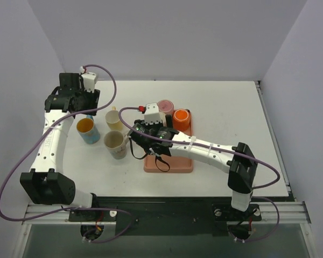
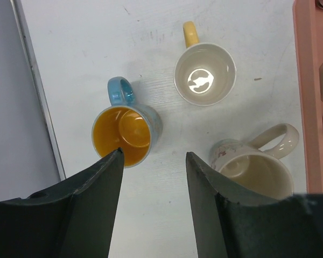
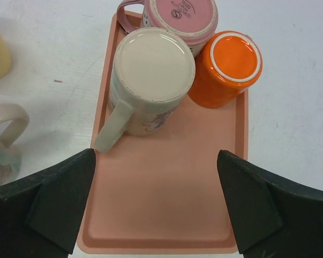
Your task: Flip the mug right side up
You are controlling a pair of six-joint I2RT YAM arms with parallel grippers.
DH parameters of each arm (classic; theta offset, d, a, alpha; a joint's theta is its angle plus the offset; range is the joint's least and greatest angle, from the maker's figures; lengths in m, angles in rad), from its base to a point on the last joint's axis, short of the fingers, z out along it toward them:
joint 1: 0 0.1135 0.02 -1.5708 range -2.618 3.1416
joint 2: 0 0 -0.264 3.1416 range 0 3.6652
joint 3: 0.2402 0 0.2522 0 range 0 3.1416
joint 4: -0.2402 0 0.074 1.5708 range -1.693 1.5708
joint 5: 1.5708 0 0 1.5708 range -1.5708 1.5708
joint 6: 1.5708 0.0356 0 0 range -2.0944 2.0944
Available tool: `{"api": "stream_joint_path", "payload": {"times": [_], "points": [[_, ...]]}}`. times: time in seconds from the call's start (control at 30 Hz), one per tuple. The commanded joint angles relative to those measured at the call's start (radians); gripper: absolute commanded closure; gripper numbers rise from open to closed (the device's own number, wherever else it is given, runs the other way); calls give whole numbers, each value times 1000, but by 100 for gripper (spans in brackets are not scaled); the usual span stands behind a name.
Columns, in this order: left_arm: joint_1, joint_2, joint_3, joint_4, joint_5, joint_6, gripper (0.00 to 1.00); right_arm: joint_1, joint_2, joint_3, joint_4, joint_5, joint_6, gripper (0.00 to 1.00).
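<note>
L claw (image 2: 153, 156) hangs over the bench (image 2: 167, 32), jaws partly apart, nothing btwn them. Under it three mugs stand upright. The blue mug (image 2: 126, 134) (yellow inside) is just ahead of one finger, the yellow mug (image 2: 204, 72) is farther off, and the printed mug (image 2: 255, 169) is beside the other finger. Its reddish print is too blurred to make out.

Further right lies the pink tray (image 3: 167, 215) w/ three mugs base-up at its far end: cream mug (image 3: 153, 70), pink mug (image 3: 180, 16), orange mug (image 3: 226, 67), packed close together. R claw (image 3: 155, 156) hovers over the tray's near half, jaws wide, holding nothing. The cream mug sits ahead of the claw, roughly on its centre line and apart from both fingers, w/ its handle angled back toward the claw. The pink mug's base has small printed text, too fine to read. The cream mug's side shows a bit of a picture, mostly hidden.
</note>
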Motion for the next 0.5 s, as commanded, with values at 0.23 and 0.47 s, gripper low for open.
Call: {"api": "stream_joint_path", "payload": {"times": [0.23, 0.47], "points": [[48, -45, -15, 102, 21, -11, 40, -66, 229, 204, -198, 23, 135, 31], [51, -33, -8, 102, 27, -3, 40, -89, 293, 246, -218, -41, 164, 31]]}}
